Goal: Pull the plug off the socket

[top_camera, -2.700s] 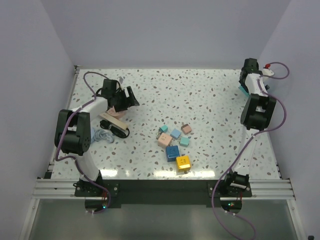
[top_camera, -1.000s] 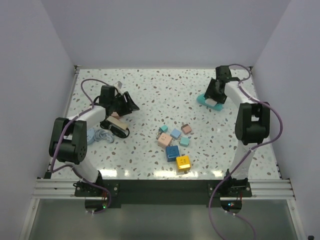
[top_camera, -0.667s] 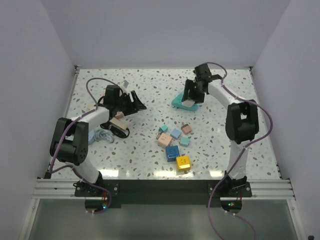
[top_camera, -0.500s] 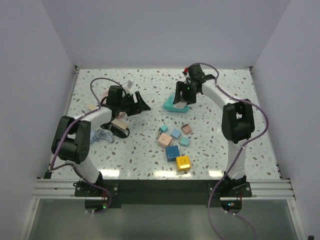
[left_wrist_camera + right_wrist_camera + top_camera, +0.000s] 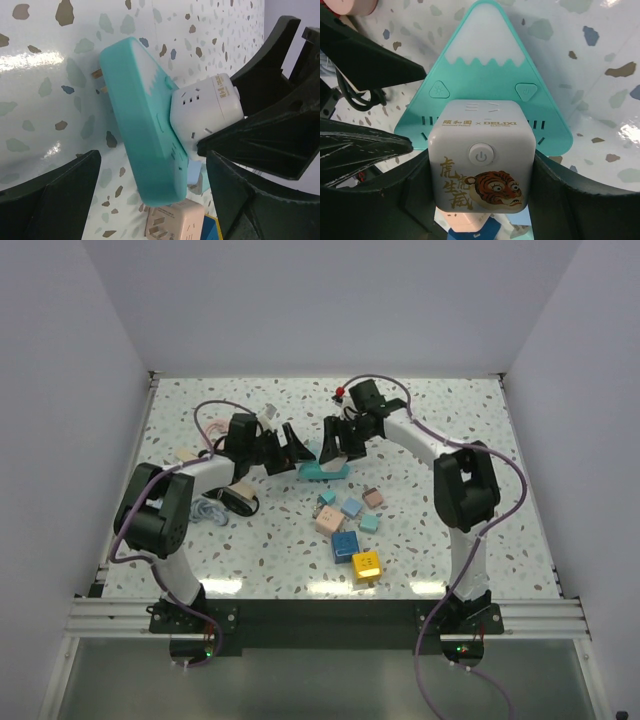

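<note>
Plug point(image 5: 245, 504) was in the right set of jaws. The right gripper point(image 5: 482, 165) was clenched on a white cube adapter point(image 5: 482, 145) joined to a teal mountain-shaped unit point(image 5: 482, 65), held over the surface point(image 5: 270, 550). The left gripper point(image 5: 152, 160) stood spread wide, one finger on either side of that teal unit and touching nothing. Outward from there, beside the left arm's forearm, lay another block point(image 5: 240, 488), with a black cord looping off it. The plug looked small, hard and light, and had no cord, so the hold belonged on its flat sides. The socket, the teal unit, had lifted with it, so the other jaws had to grip it to pull the two apart.
</note>
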